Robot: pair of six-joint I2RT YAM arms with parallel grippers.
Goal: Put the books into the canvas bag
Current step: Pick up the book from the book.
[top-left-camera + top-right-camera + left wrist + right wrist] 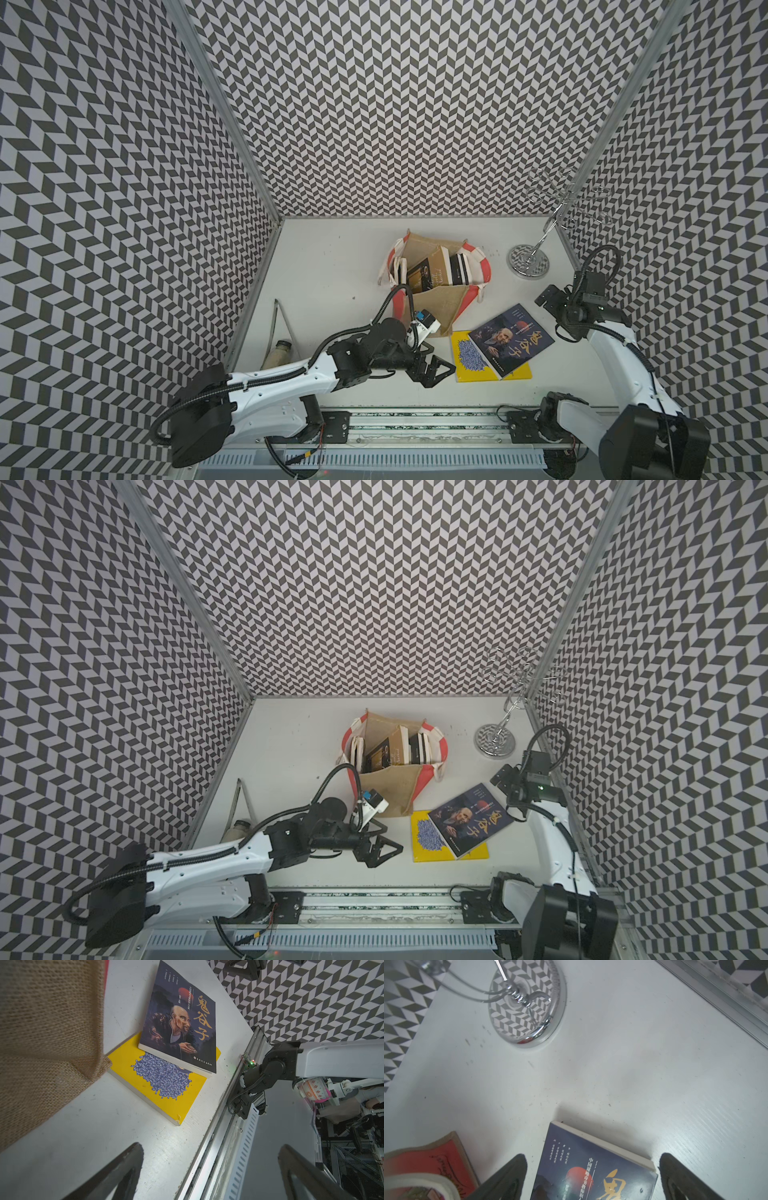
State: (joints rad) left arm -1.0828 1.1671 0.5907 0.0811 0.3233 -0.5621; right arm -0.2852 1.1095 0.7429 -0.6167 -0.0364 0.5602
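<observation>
Two grippers, both with jaws spread wide and empty. Left gripper hovers low over the table, just in front of the canvas bag and beside the yellow book. Right gripper hangs over the far corner of the navy book, one finger to each side of that corner, apart from the cover. Two books lie outside the bag: the navy one rests tilted across the yellow one, overlapping it. Several more books stand upright inside the open bag; their exact count cannot be told. One chrome stand occupies the far right corner; one bottle lies at the left edge.
</observation>
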